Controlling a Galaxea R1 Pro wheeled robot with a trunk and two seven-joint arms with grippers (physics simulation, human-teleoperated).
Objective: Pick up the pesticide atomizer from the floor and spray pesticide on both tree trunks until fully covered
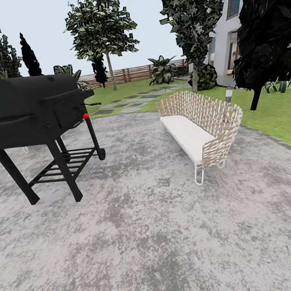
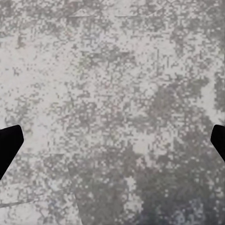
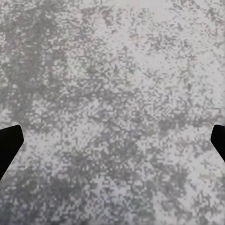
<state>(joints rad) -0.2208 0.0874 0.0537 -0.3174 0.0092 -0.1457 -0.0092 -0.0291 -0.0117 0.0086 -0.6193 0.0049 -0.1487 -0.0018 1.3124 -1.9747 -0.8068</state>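
The pesticide atomizer is out of view. Two tall trees stand on the lawn ahead in the head view. One (image 1: 100, 25) is far off at centre, with a thin-looking pale tree trunk (image 1: 111, 73). The other (image 1: 197, 4) is nearer on the right, its tree trunk (image 1: 194, 80) behind the bench. In the left wrist view my left gripper (image 2: 112, 145) is open over mottled grey paving, one dark fingertip (image 2: 9, 143) at each edge. My right gripper (image 3: 112, 145) is open too, fingertips (image 3: 9, 143) wide apart over the same paving.
A black barbecue grill (image 1: 32, 117) stands at the left on the grey patio (image 1: 147, 240). A wicker bench (image 1: 199, 127) with a white cushion stands at centre right. Grass (image 1: 278, 118), stepping stones (image 1: 133, 101), a wooden fence (image 1: 129, 74), an all-black tree (image 1: 265, 26) and the white house (image 1: 226, 32) lie beyond.
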